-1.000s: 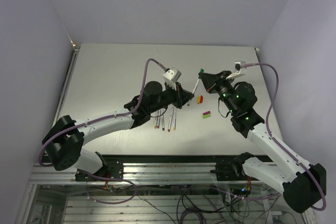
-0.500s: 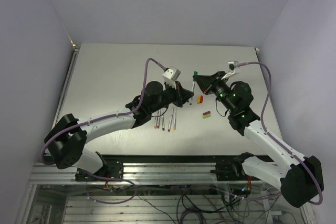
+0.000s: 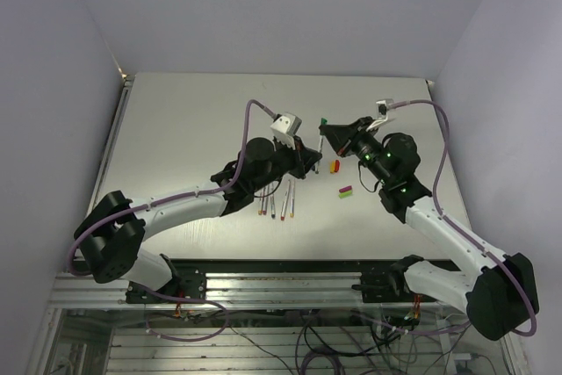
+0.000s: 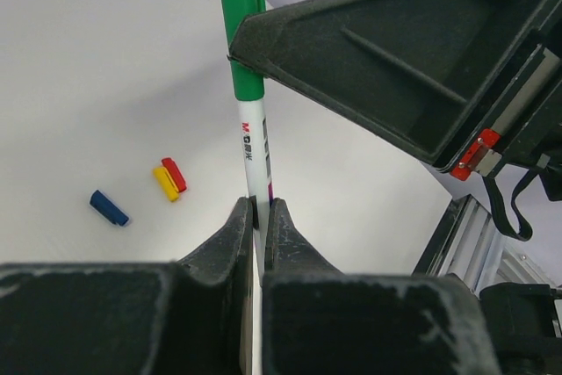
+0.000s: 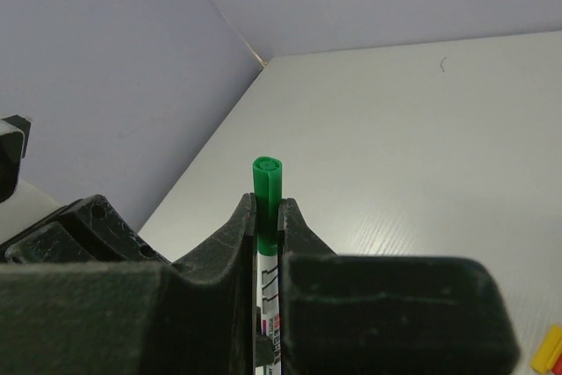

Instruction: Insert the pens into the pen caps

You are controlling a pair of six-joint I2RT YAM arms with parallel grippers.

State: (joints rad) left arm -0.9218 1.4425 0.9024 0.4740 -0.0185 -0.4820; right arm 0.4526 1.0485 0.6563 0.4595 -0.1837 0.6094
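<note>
**Asker:** What are the two arms holding?

**Describer:** Between them, above the middle of the pale grey table [image 3: 193,120], they hold one thin white marker pen [image 4: 255,151]. It stands nearly upright, with a stubby green plastic cap [image 5: 267,173] over its upper end. The left gripper [image 4: 260,208] has its jaws pressed together on the white barrel lower down. The right gripper [image 5: 266,204] pinches the green cap from either side, and the cap's round end pokes out above the fingertips.

**Asker:** And everything else?

**Describer:** The other thin white pens [image 3: 291,195] lie side by side on the table, just in front of the left gripper. A short yellow plastic cap [image 4: 165,183] and a short red plastic cap [image 4: 174,174] lie touching each other on the table. A short blue plastic cap [image 4: 110,208] lies near them, apart
</note>
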